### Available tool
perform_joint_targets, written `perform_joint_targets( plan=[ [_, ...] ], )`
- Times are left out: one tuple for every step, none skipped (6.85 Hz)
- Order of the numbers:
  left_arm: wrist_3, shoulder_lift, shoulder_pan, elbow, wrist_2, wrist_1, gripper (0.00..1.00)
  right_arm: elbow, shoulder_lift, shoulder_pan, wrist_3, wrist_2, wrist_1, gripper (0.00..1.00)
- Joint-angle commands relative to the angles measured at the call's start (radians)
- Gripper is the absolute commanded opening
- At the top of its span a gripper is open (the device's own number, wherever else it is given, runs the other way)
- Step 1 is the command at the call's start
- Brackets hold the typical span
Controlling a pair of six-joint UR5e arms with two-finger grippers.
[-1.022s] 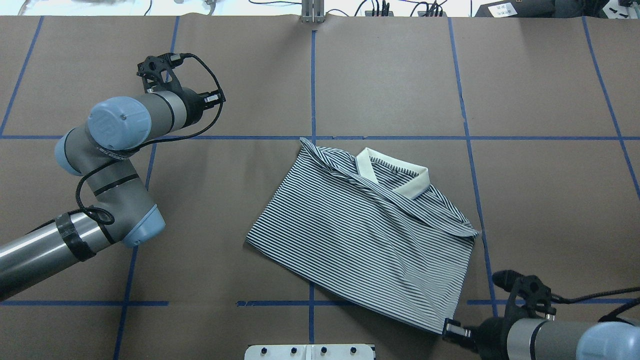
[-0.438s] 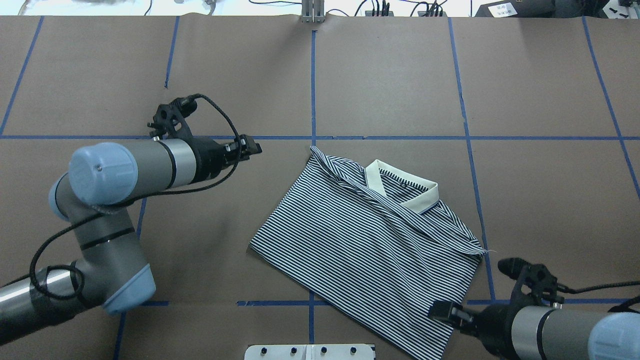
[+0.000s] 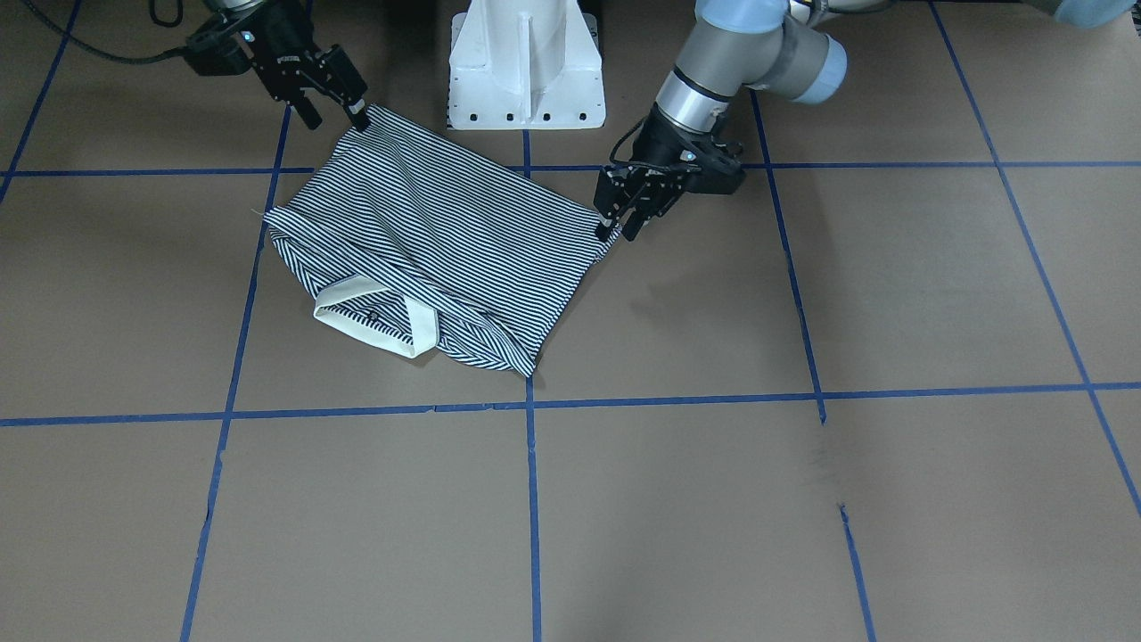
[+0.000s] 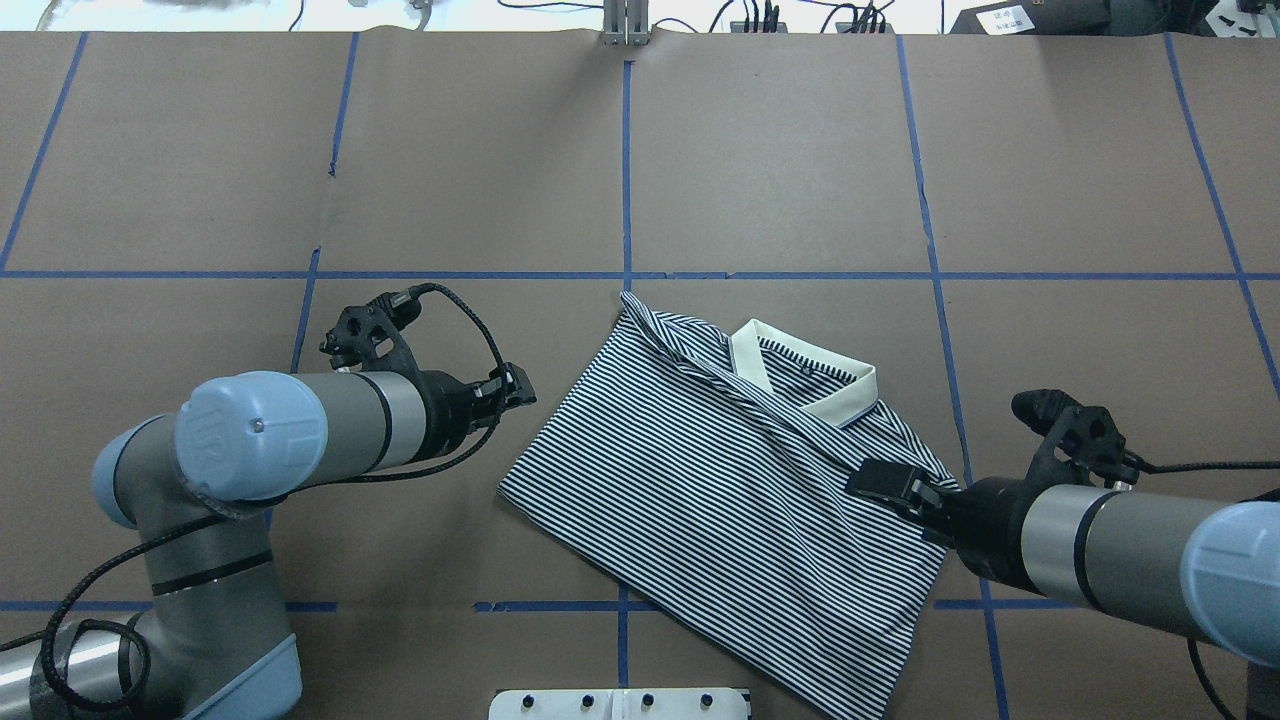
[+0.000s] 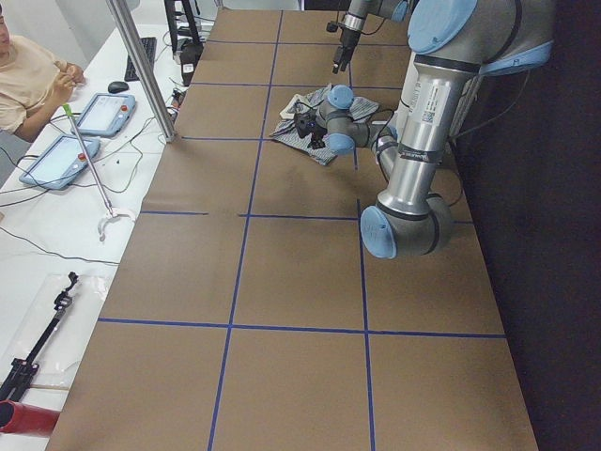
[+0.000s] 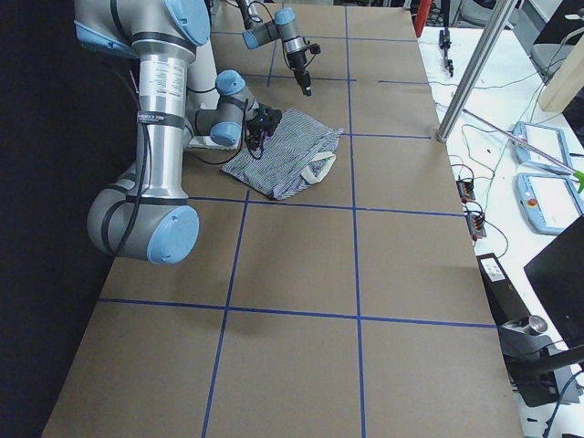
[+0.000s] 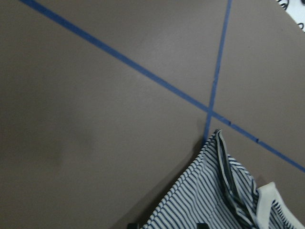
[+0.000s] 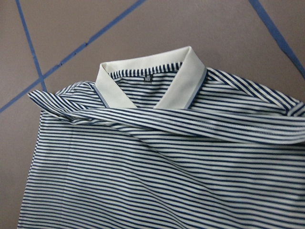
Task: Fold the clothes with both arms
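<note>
The striped polo shirt (image 4: 700, 500) lies folded on the brown table, its cream collar (image 4: 810, 388) on the far side. It also shows in the front view (image 3: 446, 232). My left gripper (image 3: 621, 230) is open and empty, right beside the shirt's left corner; from overhead the left gripper (image 4: 515, 388) sits just left of the fabric. The left wrist view shows the shirt's edge (image 7: 224, 200) at the bottom. My right gripper (image 4: 868, 482) hovers open and empty above the shirt's right side, and also shows in the front view (image 3: 334, 114). The right wrist view looks down on the shirt (image 8: 157, 167) and its collar (image 8: 186, 83).
The white pedestal base (image 3: 526, 62) stands at the table's near edge, close to the shirt's near corner. Blue tape lines (image 4: 625, 180) divide the brown table cover. An operator (image 5: 28, 70) sits by tablets beyond the far edge, next to a metal post (image 5: 141, 66).
My left gripper swung toward the robot and right, up to the shirt's left corner. My right gripper left the shirt's near corner and moved away from the robot over its right side. The shirt shifted slightly right.
</note>
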Motion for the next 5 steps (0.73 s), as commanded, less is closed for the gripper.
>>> perform_joint_targets(
  plan=[
    [-0.096, -0.031, 0.082, -0.019, 0.001, 0.161, 0.62, -0.044, 0.013, 0.039, -0.096, 0.002, 0.001, 1.0],
    [-0.111, -0.029, 0.127, -0.013, 0.004, 0.186, 0.62, -0.046, 0.017, 0.041, -0.11, 0.001, 0.001, 1.0],
    [-0.097, -0.029, 0.125, 0.009, 0.005, 0.188, 0.61, -0.047, 0.017, 0.059, -0.118, 0.001, 0.003, 1.0],
    [-0.095, -0.028, 0.117, 0.033, 0.005, 0.194, 0.59, -0.049, 0.019, 0.067, -0.118, -0.004, 0.003, 1.0],
    [-0.094, -0.031, 0.104, 0.038, 0.028, 0.196, 0.57, -0.047, 0.02, 0.07, -0.116, -0.013, 0.003, 1.0]
  ],
)
